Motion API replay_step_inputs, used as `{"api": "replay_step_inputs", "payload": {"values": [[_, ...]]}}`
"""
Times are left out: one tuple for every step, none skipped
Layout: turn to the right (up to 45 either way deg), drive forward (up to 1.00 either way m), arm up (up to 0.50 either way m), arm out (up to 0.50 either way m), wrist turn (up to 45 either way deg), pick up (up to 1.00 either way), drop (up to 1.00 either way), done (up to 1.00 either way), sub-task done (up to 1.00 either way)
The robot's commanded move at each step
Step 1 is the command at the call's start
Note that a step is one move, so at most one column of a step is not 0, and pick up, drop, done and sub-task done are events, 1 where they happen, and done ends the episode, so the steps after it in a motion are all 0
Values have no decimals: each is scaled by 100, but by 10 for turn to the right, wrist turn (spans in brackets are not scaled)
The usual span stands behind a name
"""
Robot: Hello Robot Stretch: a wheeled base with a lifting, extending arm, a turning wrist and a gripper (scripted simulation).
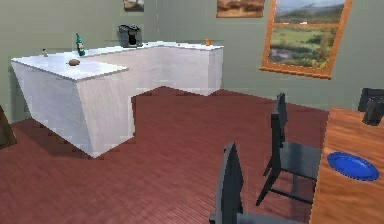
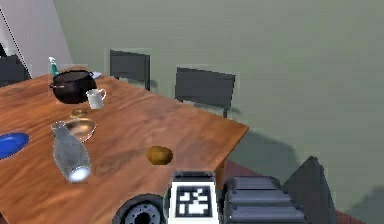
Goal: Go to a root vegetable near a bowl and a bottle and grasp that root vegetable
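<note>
Potato (image 2: pixel 159 155) lies on wood table (image 2: pixel 185 128), arm side view's lower middle. Grey bottle (image 2: pixel 70 155) stands upright to its left, w/ bowl (image 2: pixel 80 127) just behind bottle. End effector (image 2: pixel 145 212) is at bottom edge below potato; can't tell if it holds anything.

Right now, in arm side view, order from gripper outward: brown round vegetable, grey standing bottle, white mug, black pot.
1. Brown round vegetable, at table edge, nearest gripper.
2. Grey standing bottle, left.
3. White mug, farther back.
4. Black pot, behind mug.
</note>
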Motion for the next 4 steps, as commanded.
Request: {"api": "replay_step_inputs", "payload": {"values": [[0,0,0,34,0,0,0,0,0],[0,0,0,0,450,0,0,0,0],[0,0,0,0,450,0,0,0,0],[0,0,0,0,450,0,0,0,0]]}}
